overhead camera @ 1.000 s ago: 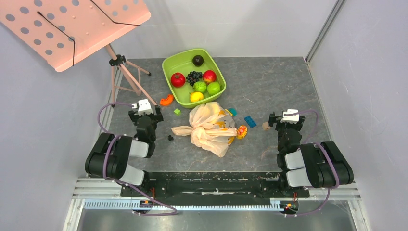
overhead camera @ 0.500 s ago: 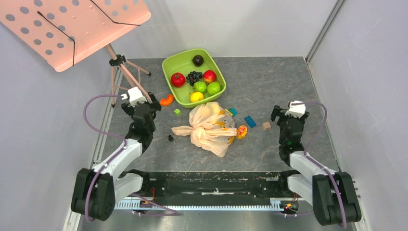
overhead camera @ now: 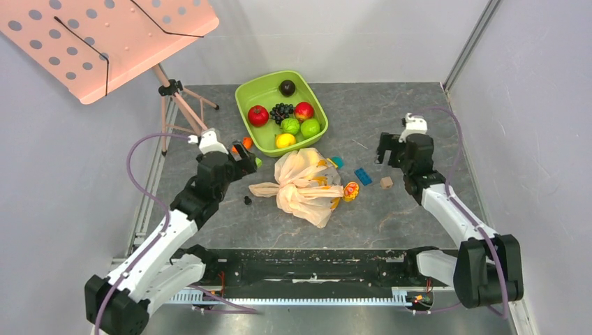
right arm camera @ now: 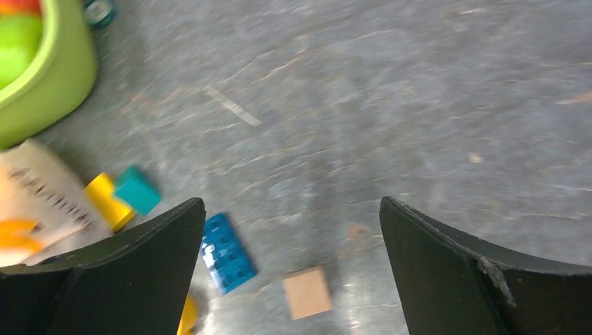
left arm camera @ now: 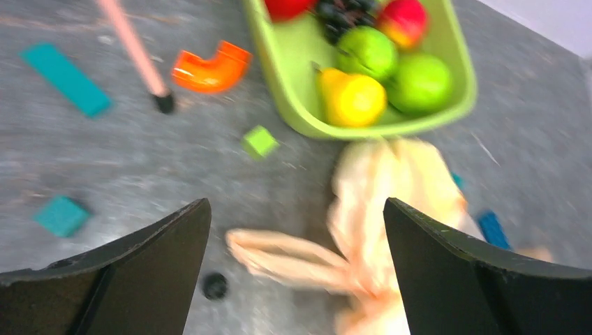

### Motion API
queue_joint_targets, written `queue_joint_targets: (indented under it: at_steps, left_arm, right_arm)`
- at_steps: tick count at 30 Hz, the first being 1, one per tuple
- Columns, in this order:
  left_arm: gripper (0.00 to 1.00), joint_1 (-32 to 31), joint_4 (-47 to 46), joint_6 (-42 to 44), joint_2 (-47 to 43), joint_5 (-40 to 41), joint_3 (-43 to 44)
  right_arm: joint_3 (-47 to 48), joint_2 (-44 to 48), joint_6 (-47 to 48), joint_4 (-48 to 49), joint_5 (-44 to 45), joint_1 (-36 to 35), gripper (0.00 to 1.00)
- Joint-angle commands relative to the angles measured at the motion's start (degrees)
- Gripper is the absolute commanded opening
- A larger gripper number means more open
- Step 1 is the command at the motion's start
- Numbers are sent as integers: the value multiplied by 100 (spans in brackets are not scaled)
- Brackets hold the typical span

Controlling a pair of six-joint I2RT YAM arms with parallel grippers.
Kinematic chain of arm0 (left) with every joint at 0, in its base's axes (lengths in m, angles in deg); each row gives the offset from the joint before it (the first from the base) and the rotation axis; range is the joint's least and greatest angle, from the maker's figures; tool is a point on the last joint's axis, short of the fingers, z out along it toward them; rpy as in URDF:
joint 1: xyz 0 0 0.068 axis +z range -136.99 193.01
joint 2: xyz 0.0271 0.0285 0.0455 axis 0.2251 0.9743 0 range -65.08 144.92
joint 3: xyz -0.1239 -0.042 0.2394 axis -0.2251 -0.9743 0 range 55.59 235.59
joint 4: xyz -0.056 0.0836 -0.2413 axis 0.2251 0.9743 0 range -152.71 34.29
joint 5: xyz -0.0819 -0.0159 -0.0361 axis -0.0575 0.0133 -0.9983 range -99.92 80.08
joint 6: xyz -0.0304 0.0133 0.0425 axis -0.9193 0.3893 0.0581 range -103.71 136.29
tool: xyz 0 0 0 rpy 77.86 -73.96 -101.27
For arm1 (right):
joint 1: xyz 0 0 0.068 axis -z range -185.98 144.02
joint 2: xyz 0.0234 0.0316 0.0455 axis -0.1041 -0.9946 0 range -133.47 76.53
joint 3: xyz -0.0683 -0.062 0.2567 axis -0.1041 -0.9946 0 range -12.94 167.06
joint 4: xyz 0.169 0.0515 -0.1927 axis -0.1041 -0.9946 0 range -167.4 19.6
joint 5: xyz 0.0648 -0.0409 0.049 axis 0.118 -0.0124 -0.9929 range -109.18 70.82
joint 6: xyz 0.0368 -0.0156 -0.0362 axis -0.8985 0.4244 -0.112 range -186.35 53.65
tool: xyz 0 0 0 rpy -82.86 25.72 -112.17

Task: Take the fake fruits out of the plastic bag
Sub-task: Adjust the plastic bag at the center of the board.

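The peach-beige plastic bag point(overhead camera: 304, 185) lies crumpled in the middle of the table, its handles point(left arm camera: 286, 255) pointing left. The fake fruits are hidden inside it; only orange-yellow patches show on its skin. A small round yellow-orange thing point(overhead camera: 350, 190) rests against its right side; I cannot tell what it is. My left gripper point(overhead camera: 246, 155) hangs open above the table just left of the bag, and in the left wrist view point(left arm camera: 295, 209) the handles lie between its fingers, below them. My right gripper point(overhead camera: 384, 149) hovers open to the bag's right, nothing in it point(right arm camera: 291, 206).
A green tub point(overhead camera: 246, 91) of fruit stands behind the bag. Left of it are a pink music stand point(overhead camera: 105, 42) and its tripod legs point(overhead camera: 185, 112). Loose pieces lie about: blue brick point(overhead camera: 362, 176), tan cube point(overhead camera: 386, 183), orange curved piece point(left arm camera: 213, 66), green cube point(left arm camera: 260, 141), black knob point(overhead camera: 247, 200).
Both arms have unfolded and reached forward. The left gripper swung right toward the bag's handles; the right gripper moved farther out and left. Both stayed open; the bag has not moved.
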Motion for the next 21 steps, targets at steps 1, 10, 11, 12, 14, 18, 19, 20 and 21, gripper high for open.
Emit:
queue_joint_targets:
  at_steps: [1,10,11,12,14,18,19,20,21]
  left_arm:
    - [100,-961,578,-642,-518,-292,-55]
    - [90,-2578,-80,-626,-584,-115,-800]
    - [89,-2681,-125,-608,-576,-92,-869]
    - [89,-2770,-212,-581,-571,-102,-956]
    - [90,-2948,-396,-570,-511,-42,-1102]
    - [89,-3219,-780,-445,-196,144,-1238]
    - [89,-3235,-934,-413,-117,135,-1270]
    - [89,-3252,-1095,-380,-8,94,-1292]
    - [89,-3258,-1305,-343,106,29,-1305]
  right_arm:
    - [659,-202,-79,-1019,-754,-657,99]
    - [690,-52,-375,-1166,-974,-1173,99]
    - [700,-43,-357,-1191,-1000,-1183,99]
    - [707,-21,-329,-1223,-1021,-1196,99]
    - [700,19,-299,-1248,-1043,-1195,99]
    - [681,76,-223,-1260,-1067,-1200,99]
    - [672,78,-213,-1266,-1076,-1199,99]
    - [664,80,-190,-1270,-1099,-1193,99]
    - [654,77,-176,-1270,-1116,-1199,99]
